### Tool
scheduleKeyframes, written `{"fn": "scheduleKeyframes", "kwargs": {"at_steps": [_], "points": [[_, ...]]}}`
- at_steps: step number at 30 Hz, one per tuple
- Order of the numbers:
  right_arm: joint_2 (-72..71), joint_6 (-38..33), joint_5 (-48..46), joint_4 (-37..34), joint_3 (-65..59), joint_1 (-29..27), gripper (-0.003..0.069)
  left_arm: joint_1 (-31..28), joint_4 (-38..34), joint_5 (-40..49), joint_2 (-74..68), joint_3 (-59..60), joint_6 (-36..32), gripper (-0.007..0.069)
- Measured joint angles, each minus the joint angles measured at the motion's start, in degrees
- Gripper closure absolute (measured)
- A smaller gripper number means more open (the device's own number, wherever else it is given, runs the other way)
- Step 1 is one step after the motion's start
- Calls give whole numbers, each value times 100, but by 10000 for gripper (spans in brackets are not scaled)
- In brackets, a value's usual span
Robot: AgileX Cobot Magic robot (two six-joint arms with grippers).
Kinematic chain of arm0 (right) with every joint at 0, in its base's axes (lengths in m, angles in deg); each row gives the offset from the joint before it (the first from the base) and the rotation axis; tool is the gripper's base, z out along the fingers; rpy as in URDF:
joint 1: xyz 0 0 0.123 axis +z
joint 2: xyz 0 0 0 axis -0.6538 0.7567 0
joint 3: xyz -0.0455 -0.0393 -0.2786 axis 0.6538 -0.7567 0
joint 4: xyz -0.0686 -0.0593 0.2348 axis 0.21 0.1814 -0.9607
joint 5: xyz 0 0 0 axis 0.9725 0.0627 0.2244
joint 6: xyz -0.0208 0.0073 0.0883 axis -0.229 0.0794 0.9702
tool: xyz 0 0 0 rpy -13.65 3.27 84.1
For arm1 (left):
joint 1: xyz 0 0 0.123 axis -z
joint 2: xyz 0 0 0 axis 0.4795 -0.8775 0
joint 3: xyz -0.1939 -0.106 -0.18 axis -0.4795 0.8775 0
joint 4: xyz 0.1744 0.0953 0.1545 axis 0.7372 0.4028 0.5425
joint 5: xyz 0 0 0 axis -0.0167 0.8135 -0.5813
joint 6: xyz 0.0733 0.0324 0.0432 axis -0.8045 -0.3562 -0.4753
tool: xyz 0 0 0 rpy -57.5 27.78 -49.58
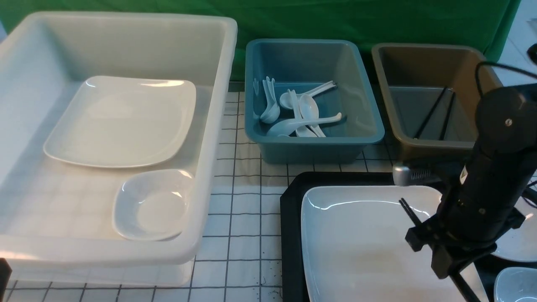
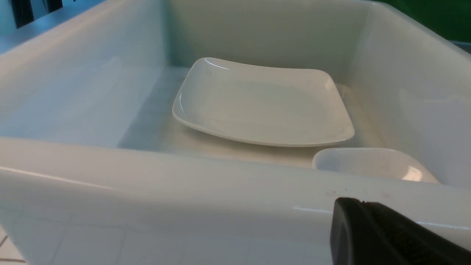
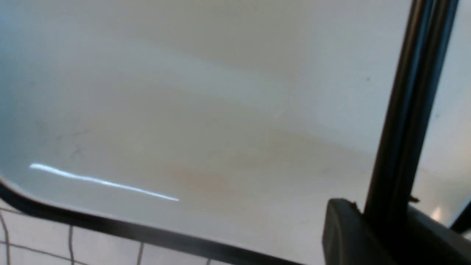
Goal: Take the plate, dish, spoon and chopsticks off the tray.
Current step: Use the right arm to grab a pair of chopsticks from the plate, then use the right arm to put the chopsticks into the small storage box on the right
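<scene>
**Right arm taking the chopsticks off the plate**

Nearest, the left end effector [image 2: 368, 228] is closed and empty, just in front of the white bin's [image 2: 147, 176] front wall. On the tray [image 1: 289, 235], the right end effector [image 1: 447, 262] is pinched narrow around the chopsticks [image 1: 409, 211], which slant over the plate [image 1: 356, 251]. A dish [image 1: 516, 285] sits at the tray's right edge. The step in hand looks like the chopstick grasp. Next it likely calls for a straight lift that keeps both sticks together, then a carry back to the brown bin [image 1: 423, 113], where a pair already leans. The blue bin [image 1: 310, 63] beside it holds spoons [image 1: 302, 113].
</scene>
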Motion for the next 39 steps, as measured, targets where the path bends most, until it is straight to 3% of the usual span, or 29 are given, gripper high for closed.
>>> {"fn": "scheduleKeyframes", "kwargs": {"at_steps": [7, 20, 24, 31, 35, 39], "points": [[-763, -33, 402, 351, 426, -56, 508, 0, 0, 0, 0, 0, 0, 605], [131, 40, 1875, 435, 2236, -1225, 508, 0, 0, 0, 0, 0, -1, 605], [599, 40, 2812, 442, 2464, -1350, 508, 0, 0, 0, 0, 0, -1, 605], [1686, 53, 5379, 438, 2580, -1398, 508, 0, 0, 0, 0, 0, -1, 605], [2173, 65, 6293, 425, 2580, -1398, 499, 0, 0, 0, 0, 0, -1, 605], [2585, 222, 6523, 384, 2580, -1398, 468, 0, 0, 0, 0, 0, -1, 605]]}}
